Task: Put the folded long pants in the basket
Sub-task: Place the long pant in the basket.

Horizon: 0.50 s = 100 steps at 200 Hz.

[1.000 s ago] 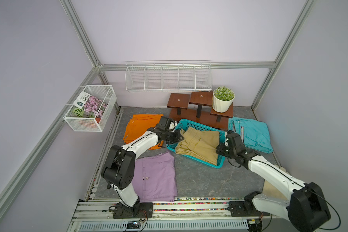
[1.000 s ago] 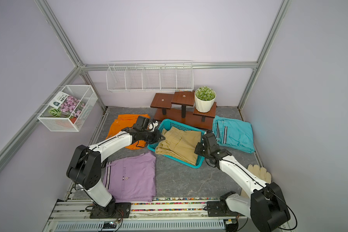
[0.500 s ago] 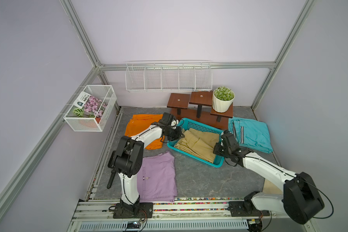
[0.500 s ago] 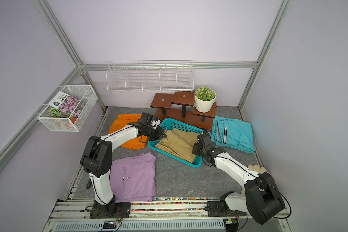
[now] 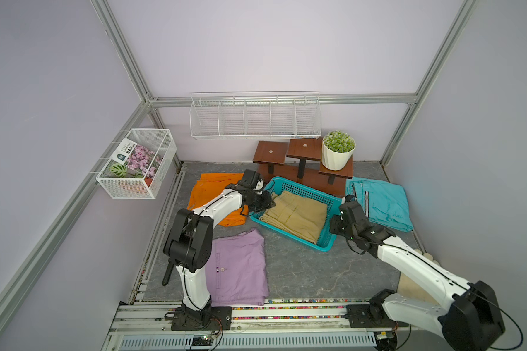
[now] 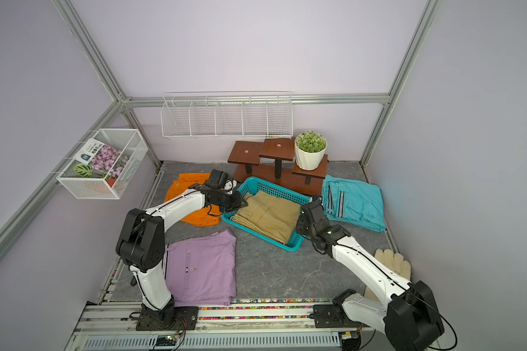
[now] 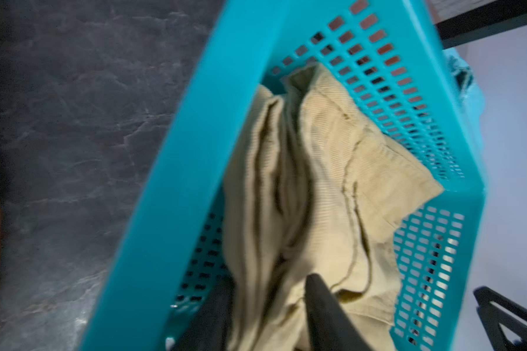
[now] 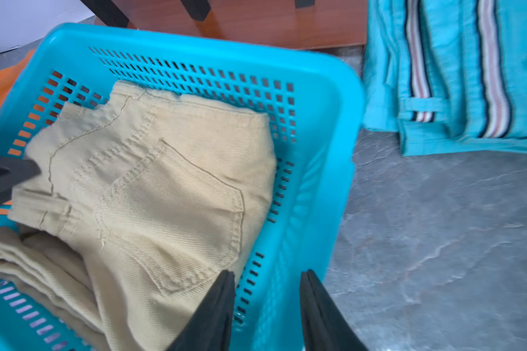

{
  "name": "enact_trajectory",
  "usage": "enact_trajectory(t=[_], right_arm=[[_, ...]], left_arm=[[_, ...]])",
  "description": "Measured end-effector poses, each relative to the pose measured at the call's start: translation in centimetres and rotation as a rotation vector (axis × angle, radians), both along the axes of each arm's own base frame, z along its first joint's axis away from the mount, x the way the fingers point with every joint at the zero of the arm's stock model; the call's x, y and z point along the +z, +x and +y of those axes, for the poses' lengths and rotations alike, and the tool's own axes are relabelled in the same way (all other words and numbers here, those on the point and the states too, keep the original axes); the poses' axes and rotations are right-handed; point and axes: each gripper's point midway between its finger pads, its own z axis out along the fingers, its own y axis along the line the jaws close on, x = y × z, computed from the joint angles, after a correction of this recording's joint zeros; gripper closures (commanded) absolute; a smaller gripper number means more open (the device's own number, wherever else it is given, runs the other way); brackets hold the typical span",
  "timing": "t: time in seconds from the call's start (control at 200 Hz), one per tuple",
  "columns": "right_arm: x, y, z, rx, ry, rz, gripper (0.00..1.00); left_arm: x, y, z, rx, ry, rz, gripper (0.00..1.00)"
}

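We see the tan pants (image 5: 292,214) lying inside the basket (image 5: 325,240). Left gripper (image 7: 268,288), at its 9 o'clock, fingers apart around a tan fold; right gripper (image 8: 268,273), at 3 o'clock, fingers apart astride the rim.

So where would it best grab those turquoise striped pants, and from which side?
Probably the layered edge of the turquoise pants facing the basket, coming in low from that side: the bundle lies flat, so only edges offer a pinch.
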Motion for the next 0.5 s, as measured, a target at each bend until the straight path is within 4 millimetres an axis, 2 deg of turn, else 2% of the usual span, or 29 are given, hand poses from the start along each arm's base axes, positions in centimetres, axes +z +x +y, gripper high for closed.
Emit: enact_trajectory(t=[0.045,0.14,0.22,0.28,0.355,0.38,0.42,0.5], right_arm=[[0.7,0.2,0.2,0.006,-0.006,-0.005,0.57],[2.4,1.1,1.1,0.027,-0.009,-0.03,0.57],[3.0,1.7,2.4,0.059,-0.004,-0.049,0.57],[2.8,1.7,3.6,0.09,-0.001,-0.05,0.57],[2.3,1.4,5.2,0.136,0.004,-0.048,0.56],[2.2,1.3,5.7,0.151,0.008,-0.051,0.54],[2.1,1.0,6.5,0.172,0.016,-0.054,0.46],[1.6,0.2,7.3,0.202,0.023,-0.067,0.35]], left_arm=[[1.2,0.2,-0.2,0.001,0.002,-0.023,0.16],[3.7,0.5,-0.9,-0.002,-0.002,-0.073,0.16],[5.9,0.3,-1.3,-0.004,-0.014,-0.119,0.21],[7.6,-0.3,-1.4,-0.004,-0.026,-0.148,0.32],[10.1,-1.2,-1.1,0.006,-0.046,-0.2,0.33],[10.8,-1.5,-0.8,0.013,-0.048,-0.22,0.32],[11.9,-2.1,-0.2,0.027,-0.053,-0.254,0.25],[13.1,-3.4,1.9,0.09,-0.034,-0.308,0.18]])
